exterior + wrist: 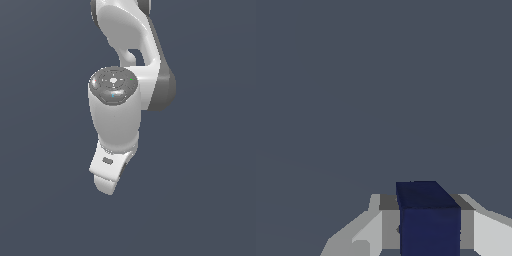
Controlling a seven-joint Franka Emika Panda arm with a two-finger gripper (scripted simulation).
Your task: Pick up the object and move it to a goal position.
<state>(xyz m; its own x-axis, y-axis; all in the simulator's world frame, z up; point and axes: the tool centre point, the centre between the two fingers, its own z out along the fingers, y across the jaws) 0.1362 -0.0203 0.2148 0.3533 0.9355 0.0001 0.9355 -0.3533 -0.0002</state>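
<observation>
The gripper (428, 225) has its white fingers (491, 232) clamped on the dark blue block (428, 215) (snug between them), presumably so it won't slip while carried; no goal visible.

Open slate-grey space surrounds the pincer (430, 227); no obstacles visible.

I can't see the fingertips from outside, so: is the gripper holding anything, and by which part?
Yes. In the wrist view a dark navy block sits between the gripper fingers, which flank its two opposite side faces. They actually touch it and grip it.
</observation>
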